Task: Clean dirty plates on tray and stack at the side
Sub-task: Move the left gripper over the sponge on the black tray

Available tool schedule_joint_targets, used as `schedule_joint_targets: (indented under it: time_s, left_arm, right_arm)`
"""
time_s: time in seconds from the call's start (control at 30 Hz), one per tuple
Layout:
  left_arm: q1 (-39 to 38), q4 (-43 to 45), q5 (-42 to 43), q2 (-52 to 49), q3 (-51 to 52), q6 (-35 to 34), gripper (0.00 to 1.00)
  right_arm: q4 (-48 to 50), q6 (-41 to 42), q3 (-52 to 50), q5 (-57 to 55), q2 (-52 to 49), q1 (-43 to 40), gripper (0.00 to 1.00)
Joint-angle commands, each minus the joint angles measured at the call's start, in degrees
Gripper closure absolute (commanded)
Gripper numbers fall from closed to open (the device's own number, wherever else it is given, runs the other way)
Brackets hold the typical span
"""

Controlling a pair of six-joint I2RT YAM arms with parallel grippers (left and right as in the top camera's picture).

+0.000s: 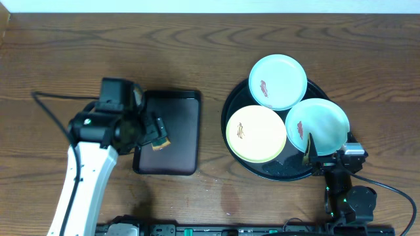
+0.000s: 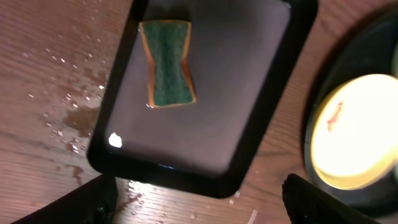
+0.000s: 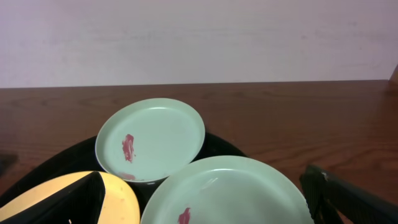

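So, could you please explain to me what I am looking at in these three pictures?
These are two robot arms at a wooden table, each ending in a two-finger gripper. One picture looks down from above; the other two come from cameras on the wrists. The left gripper hangs open over a green sponge lying in a small rectangular tray. The right gripper, also open, sits at the edge of the round black tray, which carries a yellow plate, a far mint plate and a near mint plate, each with a reddish smear. Nothing is held.
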State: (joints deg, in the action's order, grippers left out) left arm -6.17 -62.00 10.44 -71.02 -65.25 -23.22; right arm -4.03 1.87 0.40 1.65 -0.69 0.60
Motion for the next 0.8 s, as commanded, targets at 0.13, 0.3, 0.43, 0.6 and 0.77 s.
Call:
schedule_joint_targets:
  time_s: [0.13,0.3,0.43,0.6,0.77]
  left_arm:
    - [-3.3,5.2,-6.6,-8.5,-1.2,-1.6,0.14]
    - [-3.1,9.2,-8.9,-13.4,-0.7,-4.1,0.14]
    - [-3.1,9.4,-10.0,-19.0,-0.5,-6.1,0.14]
    - [-3.1,10.6,-10.1,-25.0,-0.5,-8.4,0.15]
    - [-3.1,11.6,-10.1,-29.0,-0.5,-8.4,0.15]
  right_arm:
    - [-0.2,-0.9,-0.1,-0.1,0.3,-0.1,0.01]
    - [-0.2,-0.9,-0.1,-0.1,0.3,-0.1,0.01]
    - [-0.2,-0.9,-0.1,-0.1,0.3,-0.1,0.01]
    - [-0.2,-0.9,-0.1,-0.1,0.3,-0.1,0.01]
    - [-0.2,-0.9,-0.1,-0.1,0.3,-0.1,0.01]
